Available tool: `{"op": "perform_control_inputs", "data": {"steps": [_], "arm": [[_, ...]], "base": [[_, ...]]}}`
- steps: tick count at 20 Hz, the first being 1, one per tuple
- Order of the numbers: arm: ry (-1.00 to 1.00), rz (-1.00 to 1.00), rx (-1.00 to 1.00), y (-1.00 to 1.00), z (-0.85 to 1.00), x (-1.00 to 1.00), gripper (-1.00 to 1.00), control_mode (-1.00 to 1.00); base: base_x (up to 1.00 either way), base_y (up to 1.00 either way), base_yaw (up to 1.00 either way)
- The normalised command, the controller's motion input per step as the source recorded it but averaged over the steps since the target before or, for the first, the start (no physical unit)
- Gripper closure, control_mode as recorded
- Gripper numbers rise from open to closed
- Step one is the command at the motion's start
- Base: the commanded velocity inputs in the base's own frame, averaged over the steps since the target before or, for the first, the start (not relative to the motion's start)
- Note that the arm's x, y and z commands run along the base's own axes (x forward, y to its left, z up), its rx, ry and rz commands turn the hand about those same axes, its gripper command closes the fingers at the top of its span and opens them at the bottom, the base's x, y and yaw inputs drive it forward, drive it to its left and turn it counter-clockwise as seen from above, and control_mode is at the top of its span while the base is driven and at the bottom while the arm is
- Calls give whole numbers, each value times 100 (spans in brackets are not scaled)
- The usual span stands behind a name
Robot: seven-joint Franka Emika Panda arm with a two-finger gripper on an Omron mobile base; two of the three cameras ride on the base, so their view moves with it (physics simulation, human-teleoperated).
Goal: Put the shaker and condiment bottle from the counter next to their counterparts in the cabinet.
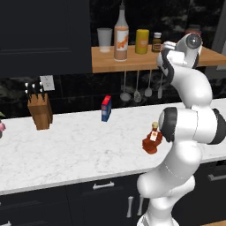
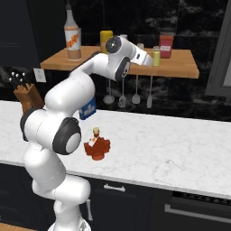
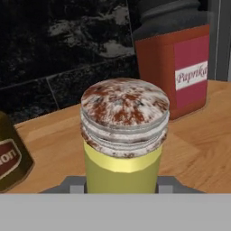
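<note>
My gripper (image 3: 121, 185) is up at the wooden cabinet shelf (image 2: 185, 67), shut on the small yellow-green shaker (image 3: 122, 135) with its pale speckled cap. In the right base view the shaker (image 2: 156, 56) stands upright at the end of the hand, at the shelf board; whether it touches the board I cannot tell. The reddish-brown condiment bottle (image 1: 152, 139) stands on the white marble counter (image 1: 66, 145), close to the arm's elbow, and shows as the bottle (image 2: 96, 146) from the right side too. The tall pale counterpart bottle (image 1: 121, 37) stands on the shelf's left part. The matching shaker is hidden.
A red paprika jar (image 3: 178, 67) stands just behind the shaker and a small brown jar (image 3: 11, 158) to its left. A glass (image 1: 104, 39) and a yellow canister (image 1: 141, 41) are also on the shelf. A blue box (image 1: 106, 108) and a knife block (image 1: 39, 110) stand on the counter; utensils (image 1: 137, 90) hang below the shelf.
</note>
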Motion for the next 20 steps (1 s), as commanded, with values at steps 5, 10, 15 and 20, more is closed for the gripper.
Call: {"op": "perform_control_inputs", "data": {"steps": [5, 10, 15, 20], "arm": [[0, 0, -1, -3, -17, 8, 100, -100], [0, 0, -4, 0, -33, 0, 100, -100], [0, -2, -5, 3, -29, 10, -100, -100], [0, -3, -1, 0, -2, 4, -100, -100]], "base": [[0, 0, 0], [0, 0, 0], [0, 0, 0], [0, 0, 0]]}}
